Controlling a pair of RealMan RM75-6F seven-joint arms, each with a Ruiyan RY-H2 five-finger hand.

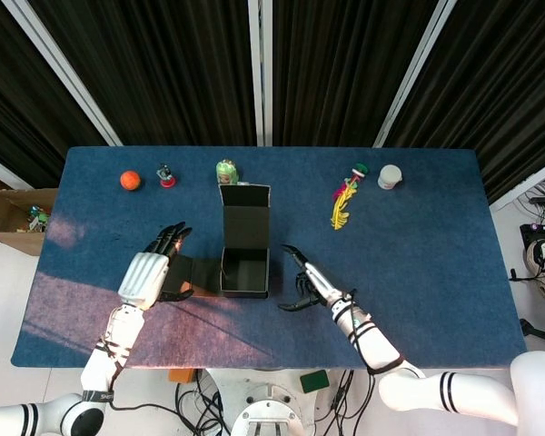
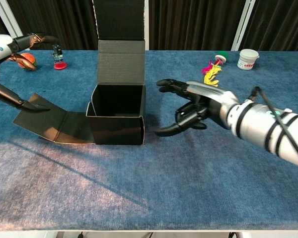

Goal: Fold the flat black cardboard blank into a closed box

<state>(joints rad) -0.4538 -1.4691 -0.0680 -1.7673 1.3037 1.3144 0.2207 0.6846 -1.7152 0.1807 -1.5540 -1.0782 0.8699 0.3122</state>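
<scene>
Fingers [image 2: 171, 84] of my right hand [image 2: 196, 104] are spread, grasping nothing, beside the black box [image 1: 245, 263]; my left hand [image 1: 145, 272], likewise released, hovers over its side flap [image 2: 49, 124].

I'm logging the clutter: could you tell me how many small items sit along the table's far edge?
5: orange ball, small figurine, green-topped toy, yellow-and-pink toy, white cup. The box's raised lid may hide more.

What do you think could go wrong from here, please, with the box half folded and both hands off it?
The tall lid panel stands upright unsupported and might sag or tip the black box. The side flap is tilted up off the table only at its outer end; the left hand may struggle getting under it. The right hand, close beside the box, could nudge it.
</scene>
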